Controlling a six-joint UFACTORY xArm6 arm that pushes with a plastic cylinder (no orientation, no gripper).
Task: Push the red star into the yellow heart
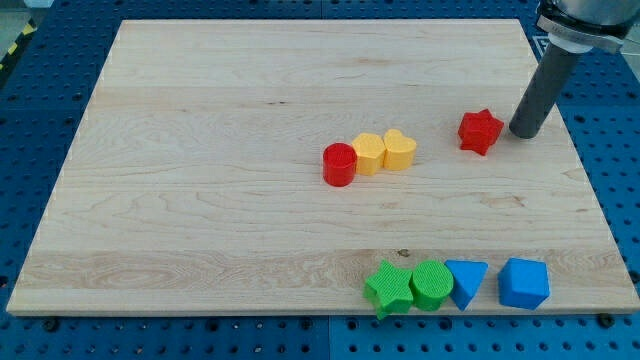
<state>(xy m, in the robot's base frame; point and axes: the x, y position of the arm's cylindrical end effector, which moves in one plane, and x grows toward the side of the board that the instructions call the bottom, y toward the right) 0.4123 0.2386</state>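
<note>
The red star (480,131) lies on the wooden board at the view's right, above the middle. The yellow heart (400,150) lies to its left and slightly lower, with a gap of bare board between them. My tip (525,133) stands just to the right of the red star, close to it, with a thin gap showing. The dark rod rises from there toward the view's top right corner.
A yellow hexagon (369,153) touches the heart's left side, and a red cylinder (340,164) touches the hexagon. Along the bottom edge sit a green star (389,288), a green cylinder (431,285), a blue triangle (466,282) and a blue cube (524,283).
</note>
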